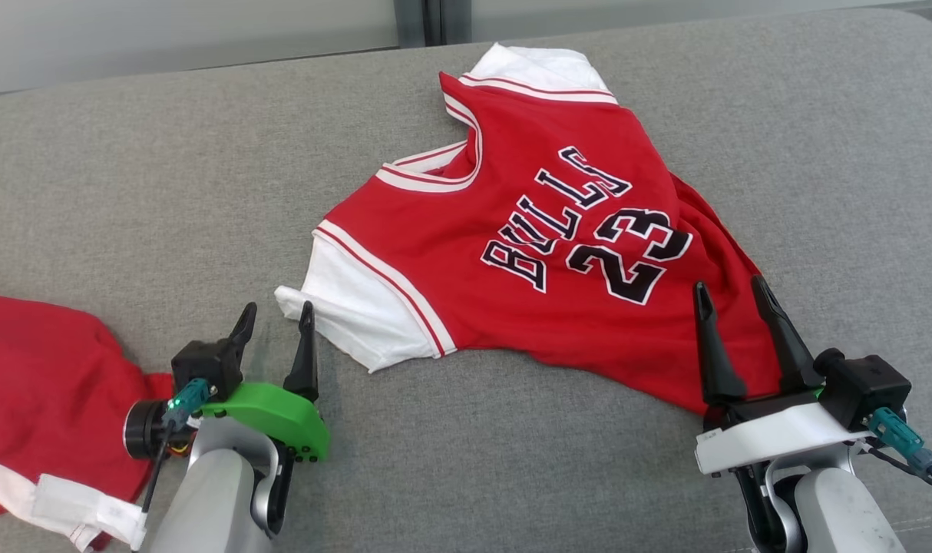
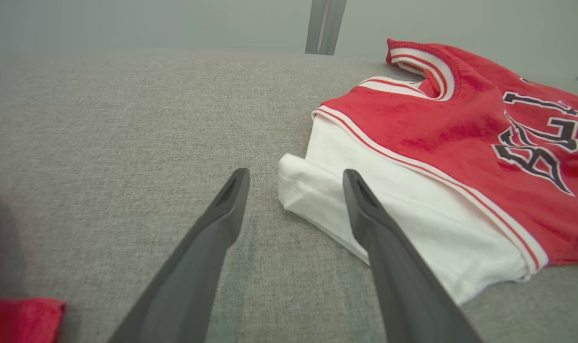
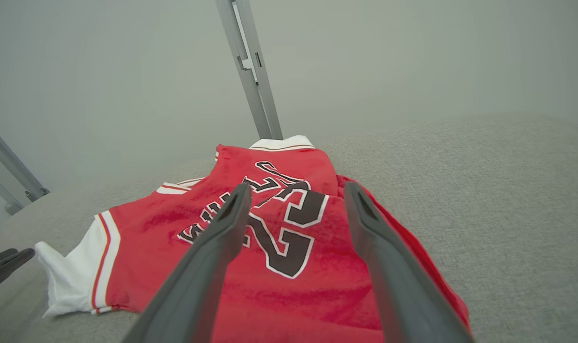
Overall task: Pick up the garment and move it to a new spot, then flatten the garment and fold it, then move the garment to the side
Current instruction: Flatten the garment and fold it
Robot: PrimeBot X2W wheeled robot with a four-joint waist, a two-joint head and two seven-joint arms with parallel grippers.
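**Both grippers open and empty at the near edge of the jersey**

At the far left, a second red cloth with a white band lies bunched on the grey cushion, partly cut off by the edge of the head view. Just right of it is the left gripper, its green-cased wrist low over the cushion. Its two dark fingers stand wide apart and hold nothing. In the left wrist view the folded corner of the near sleeve, which is white, lies between the fingertips. Whether the right-hand finger touches it cannot be told.

The jersey takes up the middle and right of the cushion, well apart from the red cloth. It is red with white sleeves and white-and-red trim. It lies front up, showing "BULLS" and "23" in black, white-edged characters. It lies sideways to the robot, with the neck opening toward the left and the hem toward the right. The near sleeve is by the left gripper and the far sleeve is at the back edge. The jersey is not flat: a ridge of fabric runs down its right side, and the hem there is rumpled.

At the lower right, the right gripper points up over the jersey's near right corner. Its fingers are spread wide as well, gripping nothing, and the jersey's red fabric lies beneath them. Behind the cushion stands a pale wall with a grey metal post.
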